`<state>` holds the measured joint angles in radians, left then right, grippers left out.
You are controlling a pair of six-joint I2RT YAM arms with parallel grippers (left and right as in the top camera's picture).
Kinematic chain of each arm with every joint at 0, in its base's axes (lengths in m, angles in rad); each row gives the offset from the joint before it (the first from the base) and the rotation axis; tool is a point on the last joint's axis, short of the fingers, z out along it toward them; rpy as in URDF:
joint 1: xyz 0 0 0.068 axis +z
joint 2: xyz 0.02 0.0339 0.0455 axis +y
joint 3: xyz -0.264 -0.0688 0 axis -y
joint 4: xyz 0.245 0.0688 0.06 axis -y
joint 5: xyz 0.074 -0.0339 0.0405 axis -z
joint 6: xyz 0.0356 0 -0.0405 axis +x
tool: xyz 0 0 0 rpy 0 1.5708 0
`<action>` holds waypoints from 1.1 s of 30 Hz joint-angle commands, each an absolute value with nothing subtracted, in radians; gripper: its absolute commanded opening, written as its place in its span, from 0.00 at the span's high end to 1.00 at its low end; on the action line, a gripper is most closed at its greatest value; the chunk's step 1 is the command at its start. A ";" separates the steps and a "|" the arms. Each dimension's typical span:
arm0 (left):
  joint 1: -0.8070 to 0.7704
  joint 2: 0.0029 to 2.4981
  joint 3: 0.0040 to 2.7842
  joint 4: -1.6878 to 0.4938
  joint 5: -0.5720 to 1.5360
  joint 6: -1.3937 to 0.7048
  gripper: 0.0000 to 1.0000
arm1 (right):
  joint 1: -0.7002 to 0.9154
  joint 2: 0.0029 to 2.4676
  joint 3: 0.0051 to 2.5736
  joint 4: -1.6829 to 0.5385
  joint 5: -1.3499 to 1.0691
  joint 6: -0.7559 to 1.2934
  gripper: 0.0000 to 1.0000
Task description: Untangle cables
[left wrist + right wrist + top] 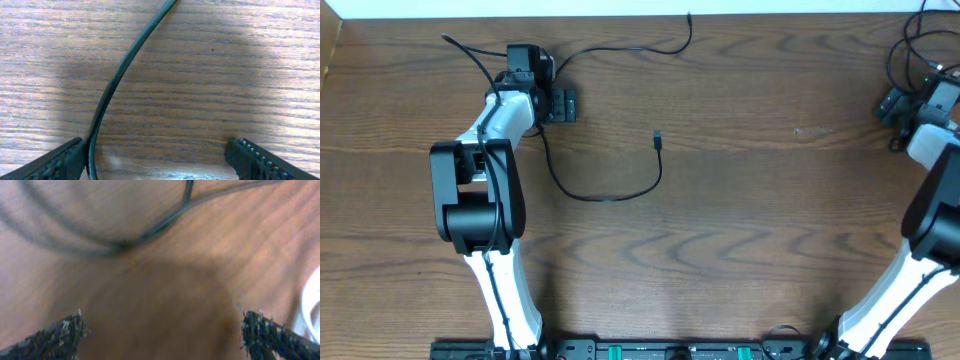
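Observation:
A thin black cable (610,197) lies in a loop on the wooden table, with its small plug end (658,138) near the middle. Another black strand (620,50) runs along the back edge towards my left gripper (558,105). In the left wrist view my left gripper (157,165) is open low over the table. A black cable (117,75) runs down beside its left finger and is not clamped. My right gripper (897,105) is at the far right by a bunch of black cables (910,50). It is open and empty (162,330), with blurred black strands (150,230) ahead of it.
The table's back edge (770,12) meets a white surface. A white object (312,305) shows at the right edge of the right wrist view. The arm bases stand along the front edge (650,350).

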<state>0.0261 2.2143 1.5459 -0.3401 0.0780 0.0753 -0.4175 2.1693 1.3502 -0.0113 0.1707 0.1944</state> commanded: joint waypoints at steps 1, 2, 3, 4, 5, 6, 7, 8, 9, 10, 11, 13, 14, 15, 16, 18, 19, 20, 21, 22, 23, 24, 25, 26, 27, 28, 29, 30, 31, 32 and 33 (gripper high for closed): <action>0.029 2.270 1.509 -0.373 0.094 0.078 0.09 | -0.396 2.040 1.343 -0.102 0.132 0.174 0.01; 0.029 2.270 1.509 -0.373 0.094 0.078 0.08 | -0.390 2.012 1.343 -0.145 0.122 0.174 0.01; 0.029 2.270 1.509 -0.373 0.094 0.078 0.08 | -0.385 1.991 1.343 -0.180 0.115 0.175 0.01; 0.029 2.270 1.509 -0.373 0.094 0.078 0.08 | -0.379 1.964 1.343 -0.237 0.108 0.176 0.01; 0.029 2.270 1.509 -0.373 0.094 0.078 0.09 | -0.374 1.937 1.344 -0.311 0.094 0.179 0.01; 0.029 2.270 1.509 -0.373 0.094 0.078 0.08 | -0.370 1.919 1.344 -0.374 0.090 0.194 0.01; 0.029 2.270 1.509 -0.373 0.094 0.078 0.08 | -0.366 1.908 1.344 -0.420 0.091 0.216 0.01; 0.029 2.270 1.509 -0.373 0.094 0.078 0.08 | -0.364 1.901 1.343 -0.459 0.090 0.234 0.01; 0.029 2.270 1.509 -0.373 0.094 0.078 0.08 | -0.361 1.898 1.343 -0.502 0.091 0.258 0.01; 0.029 2.270 1.509 -0.373 0.094 0.078 0.08 | -0.358 1.898 1.343 -0.541 0.091 0.278 0.01; 0.029 2.270 1.509 -0.373 0.094 0.078 0.08 | -0.355 1.898 1.343 -0.576 0.091 0.292 0.01; 0.029 2.270 1.509 -0.373 0.094 0.078 0.08 | -0.352 1.898 1.340 -0.637 0.091 0.315 0.01; 0.029 2.270 1.509 -0.373 0.094 0.078 0.08 | -0.352 1.898 1.340 -0.664 0.091 0.330 0.01; 0.029 2.270 1.509 -0.373 0.094 0.078 0.08 | -0.352 1.898 1.340 -0.681 0.092 0.340 0.01; 0.029 2.270 1.509 -0.373 0.094 0.078 0.08 | -0.352 1.898 1.340 -0.694 0.091 0.340 0.01; 0.029 2.270 1.509 -0.373 0.094 0.078 0.08 | -0.352 1.898 1.340 -0.726 0.099 0.340 0.01; 0.029 2.270 1.509 -0.373 0.094 0.078 0.08 | -0.353 1.898 1.340 -0.746 0.110 0.340 0.01; 0.029 2.270 1.509 -0.373 0.094 0.078 0.09 | -0.353 1.898 1.340 -0.761 0.128 0.344 0.01; 0.029 2.270 1.509 -0.373 0.094 0.078 0.08 | -0.353 1.898 1.340 -0.779 0.154 0.350 0.01; 0.029 2.270 1.509 -0.373 0.094 0.078 0.08 | -0.352 1.898 1.340 -0.796 0.184 0.368 0.01; 0.029 2.270 1.509 -0.373 0.094 0.078 0.08 | -0.352 1.898 1.340 -0.807 0.216 0.388 0.01; 0.029 2.270 1.509 -0.373 0.094 0.078 0.08 | -0.352 1.898 1.340 -0.817 0.239 0.402 0.01; 0.029 2.270 1.509 -0.373 0.094 0.078 0.08 | -0.352 1.898 1.340 -0.826 0.265 0.418 0.01; 0.029 2.270 1.509 -0.373 0.094 0.078 0.09 | -0.353 1.898 1.340 -0.833 0.287 0.433 0.01; 0.029 2.270 1.509 -0.373 0.094 0.078 0.08 | -0.353 1.898 1.340 -0.840 0.307 0.446 0.01; 0.029 2.270 1.509 -0.373 0.094 0.078 0.08 | -0.353 1.898 1.339 -0.846 0.320 0.456 0.01; 0.029 2.270 1.509 -0.373 0.094 0.078 0.08 | -0.353 1.898 1.339 -0.850 0.334 0.467 0.01; 0.029 2.270 1.509 -0.373 0.094 0.078 0.08 | -0.353 1.898 1.336 -0.851 0.349 0.479 0.01; 0.029 2.270 1.509 -0.373 0.094 0.078 0.08 | -0.353 1.898 1.333 -0.849 0.363 0.487 0.01; 0.029 2.270 1.509 -0.373 0.094 0.078 0.09 | -0.353 1.898 1.330 -0.847 0.380 0.496 0.01; 0.029 2.270 1.509 -0.373 0.094 0.078 0.08 | -0.353 1.899 1.327 -0.847 0.398 0.505 0.01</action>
